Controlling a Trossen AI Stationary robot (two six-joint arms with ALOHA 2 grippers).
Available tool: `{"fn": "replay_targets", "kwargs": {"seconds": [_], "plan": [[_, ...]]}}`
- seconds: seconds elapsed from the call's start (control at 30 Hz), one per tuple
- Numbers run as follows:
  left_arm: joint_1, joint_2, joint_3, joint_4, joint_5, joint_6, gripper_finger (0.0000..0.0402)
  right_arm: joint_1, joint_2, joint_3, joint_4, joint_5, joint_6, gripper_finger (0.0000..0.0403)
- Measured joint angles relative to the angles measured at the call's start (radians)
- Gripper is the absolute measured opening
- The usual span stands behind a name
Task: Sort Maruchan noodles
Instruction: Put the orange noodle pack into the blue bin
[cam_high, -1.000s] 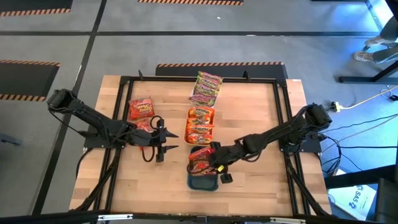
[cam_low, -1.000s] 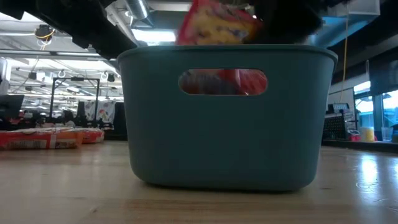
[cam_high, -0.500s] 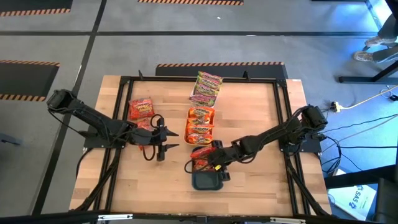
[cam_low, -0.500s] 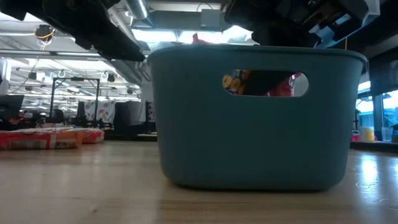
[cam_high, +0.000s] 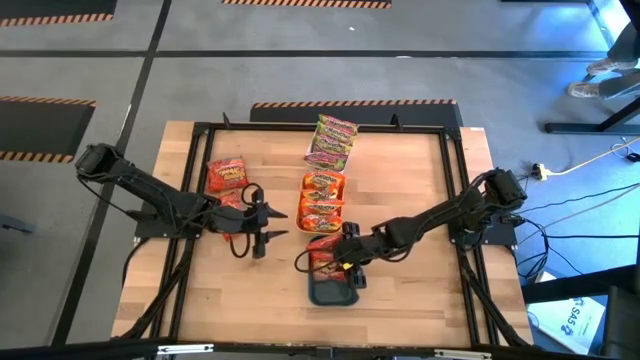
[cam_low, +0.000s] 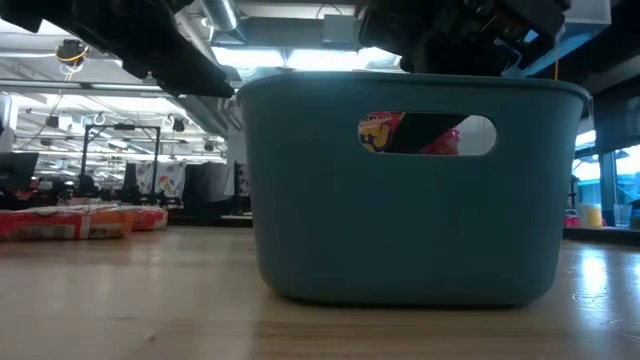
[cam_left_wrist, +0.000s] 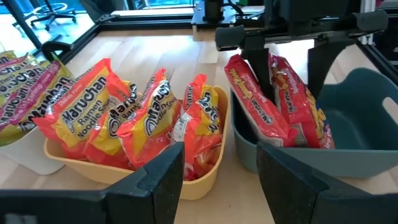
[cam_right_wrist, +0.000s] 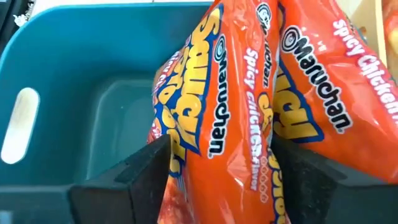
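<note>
A gray floor with striped tape lies around a wooden table (cam_high: 400, 180) with a black frame.

A second ago the teal bin sat more to the left in the low view and a red packet stuck up high above its rim. Now the teal bin (cam_high: 330, 290) sits more to the right there, and the packet is down inside, showing only through the handle hole (cam_low: 427, 134).

There is one teal bin, one orange tray (cam_high: 322, 200) and one white tray (cam_left_wrist: 28, 158). Two red Maruchan packets (cam_left_wrist: 273, 102) stand on edge in the teal bin. About four orange packets (cam_left_wrist: 134, 118) stand in the orange tray. Green-pink packets (cam_high: 333, 140) lie at the far side of the table. Two red packets (cam_high: 227, 175) lie on the table by the left arm.

The right gripper (cam_high: 345, 262) reaches low over the teal bin. Its fingers (cam_right_wrist: 146, 174) sit on both sides of an orange-red packet (cam_right_wrist: 230, 124), spread a little, so it is hard to tell if they squeeze it. The left gripper (cam_high: 262, 232) hangs over bare wood, fingers apart and holding nothing.
</note>
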Motion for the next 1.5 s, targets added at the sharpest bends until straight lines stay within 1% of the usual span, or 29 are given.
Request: {"fn": "replay_targets", "kwargs": {"seconds": [0.13, 0.23, 0.37, 0.43, 0.5, 0.63, 0.77, 0.9, 1.0, 1.03, 1.13, 1.3, 1.4, 1.5], "plan": [[0.000, 0.000, 0.000, 0.000, -0.011, -0.001, 0.0192, 0.001, -0.026, 0.009, -0.011, 0.010, -0.004, 0.0256], [0.003, -0.001, 0.000, 0.000, -0.009, -0.003, 0.0196, 0.001, -0.051, 0.051, -0.070, 0.010, -0.018, 0.0250], [0.021, -0.014, 0.020, -0.062, 0.052, -0.039, 0.0216, 0.001, -0.092, 0.102, -0.163, 0.012, -0.043, 0.0243], [0.027, -0.025, 0.050, -0.159, 0.069, -0.086, 0.0229, 0.001, -0.109, 0.103, -0.176, 0.013, -0.050, 0.0241], [0.041, -0.035, 0.089, -0.303, 0.073, -0.160, 0.0238, 0.002, -0.118, 0.103, -0.187, 0.013, -0.064, 0.0239], [0.070, -0.041, 0.168, -0.621, 0.070, -0.384, 0.0242, 0.002, -0.119, 0.103, -0.208, 0.018, -0.094, 0.0232], [0.085, -0.041, 0.227, -0.908, 0.087, -0.614, 0.0239, -0.025, -0.132, 0.102, -0.241, 0.019, -0.144, 0.0224], [0.097, -0.041, 0.251, -1.108, 0.124, -0.858, 0.0239, -0.065, -0.146, 0.103, -0.231, 0.019, -0.184, 0.0217], [0.097, -0.041, 0.251, -1.241, 0.129, -1.007, 0.0238, -0.087, -0.148, 0.103, -0.224, 0.019, -0.204, 0.0216], [0.097, -0.041, 0.247, -1.265, 0.125, -1.032, 0.0238, -0.093, -0.148, 0.103, -0.226, 0.018, -0.213, 0.0216], [0.099, -0.041, 0.217, -1.269, 0.128, -1.102, 0.0238, -0.108, -0.150, 0.103, -0.225, 0.018, -0.231, 0.0215], [0.135, -0.039, 0.154, -1.248, 0.216, -1.161, 0.0238, -0.125, -0.150, 0.103, -0.245, -0.020, -0.249, 0.0215], [0.149, -0.038, 0.113, -1.182, 0.205, -1.178, 0.0238, -0.123, -0.150, 0.103, -0.259, -0.017, -0.271, 0.0215], [0.185, -0.038, 0.085, -1.159, 0.186, -1.196, 0.0238, -0.122, -0.150, 0.103, -0.257, -0.017, -0.284, 0.0215]]}}
